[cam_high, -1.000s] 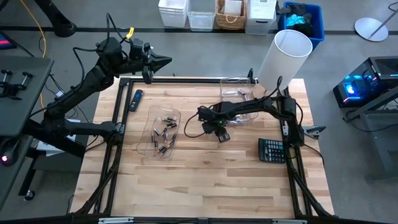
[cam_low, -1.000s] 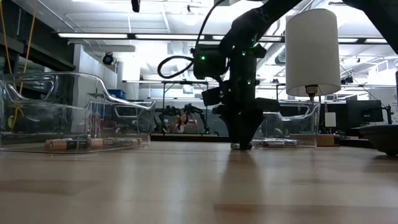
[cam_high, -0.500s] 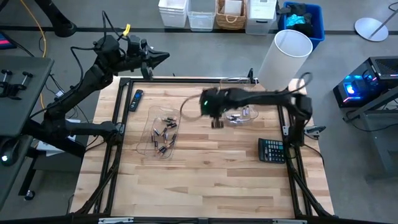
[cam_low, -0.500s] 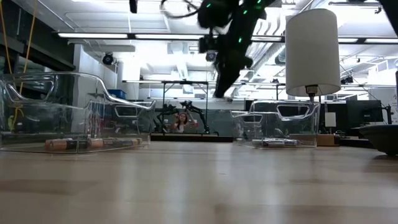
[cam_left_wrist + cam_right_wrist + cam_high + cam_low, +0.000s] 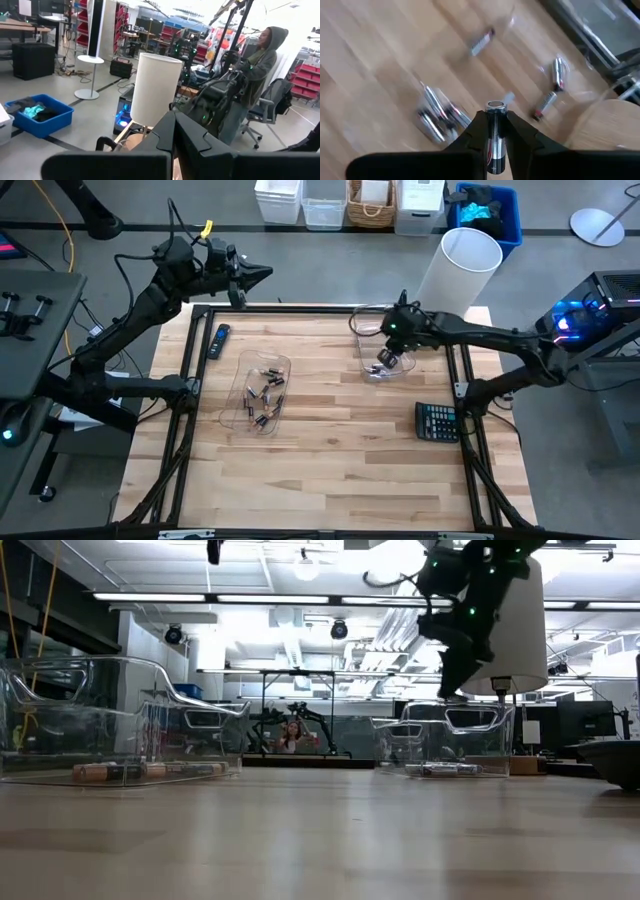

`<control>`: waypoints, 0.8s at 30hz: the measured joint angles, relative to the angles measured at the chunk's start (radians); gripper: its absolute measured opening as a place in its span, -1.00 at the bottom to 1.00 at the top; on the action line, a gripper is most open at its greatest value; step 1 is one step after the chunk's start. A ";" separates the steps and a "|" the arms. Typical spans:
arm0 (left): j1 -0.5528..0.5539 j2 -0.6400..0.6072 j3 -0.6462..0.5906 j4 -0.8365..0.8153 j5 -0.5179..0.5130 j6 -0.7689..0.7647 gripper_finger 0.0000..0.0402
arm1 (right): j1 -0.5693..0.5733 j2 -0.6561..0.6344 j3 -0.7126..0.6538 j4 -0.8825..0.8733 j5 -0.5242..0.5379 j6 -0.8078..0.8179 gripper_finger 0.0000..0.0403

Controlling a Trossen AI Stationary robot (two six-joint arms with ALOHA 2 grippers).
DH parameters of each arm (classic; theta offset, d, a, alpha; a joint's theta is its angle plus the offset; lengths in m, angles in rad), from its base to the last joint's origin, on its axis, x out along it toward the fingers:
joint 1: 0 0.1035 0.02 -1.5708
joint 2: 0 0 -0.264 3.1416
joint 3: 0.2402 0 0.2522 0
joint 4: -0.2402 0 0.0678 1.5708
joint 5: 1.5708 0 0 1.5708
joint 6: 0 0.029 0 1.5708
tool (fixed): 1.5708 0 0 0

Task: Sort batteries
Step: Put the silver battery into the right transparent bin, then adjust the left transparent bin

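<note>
My right gripper (image 5: 384, 361) hovers over the clear bin on the table's right (image 5: 372, 340), shut on a silvery battery (image 5: 495, 131). Several silvery batteries (image 5: 436, 116) lie on that bin's floor below it. In the low view the right gripper (image 5: 453, 692) hangs just above that bin's rim (image 5: 445, 730). A second clear bin (image 5: 258, 392) left of the middle holds several dark batteries with copper-brown ends (image 5: 266, 390). My left gripper (image 5: 262, 275) is shut, raised beyond the table's far left corner, touching nothing. My right gripper pinches the silvery battery by its body (image 5: 495, 137) between the two fingers (image 5: 476, 131), coming from above and slanting down. The battery lies along the fingers, with its capped end (image 5: 495, 105) sticking out past the fingertips. It is lifted clear over the right bin.
A slim black-and-blue remote (image 5: 218, 340) lies near the far left edge. A dark calculator (image 5: 436, 421) sits near the right edge. A tall white cylinder (image 5: 460, 268) stands at the far right corner. Bare wood fills the table's near half (image 5: 320, 470). A person (image 5: 257, 75) stands beyond the table.
My right gripper has risen from the tabletop at the middle and swung toward the table's right and far edge, ending above the right bin. The bins and the batteries in them have stayed in place.
</note>
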 joint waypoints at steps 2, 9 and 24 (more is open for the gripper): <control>0.000 0.000 0.000 -0.013 0.000 0.000 -1.00 | -0.010 -0.016 -0.012 0.039 -0.016 0.048 -0.75; -0.013 -0.007 0.000 -0.252 0.006 0.092 -1.00 | -0.020 -0.004 0.018 0.021 -0.044 0.022 0.06; -0.397 0.050 -0.332 -0.660 -0.167 0.262 -1.00 | -0.084 -0.004 0.088 0.035 -0.037 0.034 0.28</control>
